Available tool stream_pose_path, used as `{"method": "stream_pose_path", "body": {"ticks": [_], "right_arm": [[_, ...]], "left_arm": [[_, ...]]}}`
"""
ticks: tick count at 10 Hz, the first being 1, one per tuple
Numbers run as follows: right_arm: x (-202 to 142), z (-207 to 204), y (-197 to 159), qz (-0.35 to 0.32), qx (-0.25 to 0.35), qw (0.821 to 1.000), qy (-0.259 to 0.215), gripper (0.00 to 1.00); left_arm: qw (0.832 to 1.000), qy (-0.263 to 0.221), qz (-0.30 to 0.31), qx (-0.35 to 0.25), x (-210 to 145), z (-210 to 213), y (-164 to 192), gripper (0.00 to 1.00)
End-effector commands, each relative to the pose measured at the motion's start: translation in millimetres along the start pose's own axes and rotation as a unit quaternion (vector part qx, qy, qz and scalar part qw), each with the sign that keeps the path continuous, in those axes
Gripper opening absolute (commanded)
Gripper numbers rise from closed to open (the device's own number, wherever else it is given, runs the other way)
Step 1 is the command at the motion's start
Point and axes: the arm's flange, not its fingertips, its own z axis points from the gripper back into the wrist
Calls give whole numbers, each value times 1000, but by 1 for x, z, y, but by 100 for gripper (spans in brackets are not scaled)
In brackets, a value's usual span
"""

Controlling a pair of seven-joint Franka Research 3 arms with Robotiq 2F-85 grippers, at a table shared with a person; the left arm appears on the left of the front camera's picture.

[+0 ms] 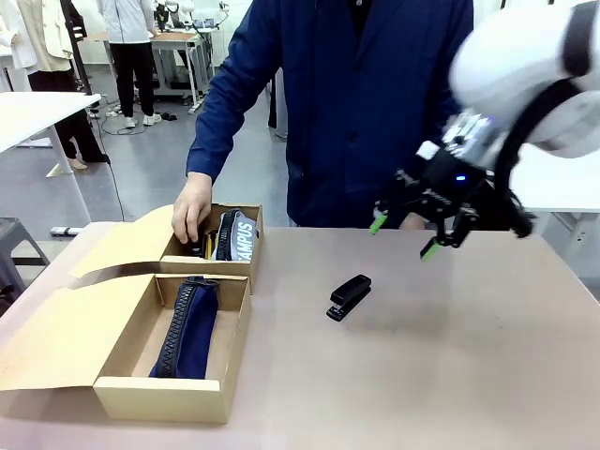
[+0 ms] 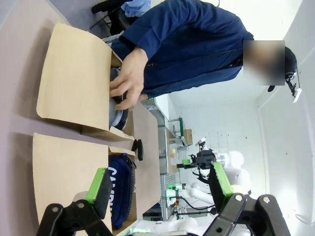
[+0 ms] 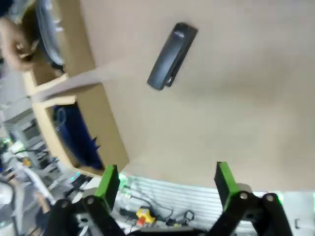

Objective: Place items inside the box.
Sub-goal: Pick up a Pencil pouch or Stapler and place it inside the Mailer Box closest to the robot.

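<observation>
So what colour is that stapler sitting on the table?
The stapler is black; the front view shows it best.

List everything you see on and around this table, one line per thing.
Table: 1, beige-pink, under everything.
Cardboard box, near: 1, brown, lid open, table's left front.
Cardboard box, far: 1, brown, lid open, just behind the near one.
Zip pencil case: 1, navy, lying in the near box.
Lettered pouch: 1, grey and navy, in the far box.
Stapler: 1, black, on the bare table, mid-centre.
Person's hand: 1, navy sleeve, reaching into the far box.
Right jaws: black, green pads, open, in the air right of the stapler.
Left jaws: black, green pads, open, holding nothing.
</observation>
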Motion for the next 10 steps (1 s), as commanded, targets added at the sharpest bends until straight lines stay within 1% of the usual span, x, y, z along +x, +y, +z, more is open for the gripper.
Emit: {"method": "stream_pose_path", "body": {"ticks": [1,2,3,4,5,6,7,8,9,10], "right_arm": [[16,-22,33,2,-89,996,5,100],[16,-34,42,31,-90,995,7,100],[18,-42,46,49,-95,994,-9,100],[20,-48,48,61,-99,993,-35,100],[25,-53,51,91,-77,991,-53,100],[13,-52,43,55,-98,994,-1,100],[13,-52,43,55,-98,994,-1,100],[17,-54,49,69,-93,993,-20,100],[22,-80,76,93,-145,984,-34,100],[32,-103,95,104,-154,982,-29,100]], "left_arm": [[1000,2,-8,-4,-3,2,0,100],[1000,2,-8,-4,-3,2,0,100],[1000,2,-8,-4,-3,2,0,100],[1000,2,-8,-4,-3,2,0,100],[1000,2,-8,-4,-3,2,0,100],[1000,2,-8,-4,-3,2,0,100],[1000,2,-8,-4,-3,2,0,100],[1000,2,-8,-4,-3,2,0,100],[1000,2,-8,-4,-3,2,0,100],[1000,2,-8,-4,-3,2,0,100]]}}
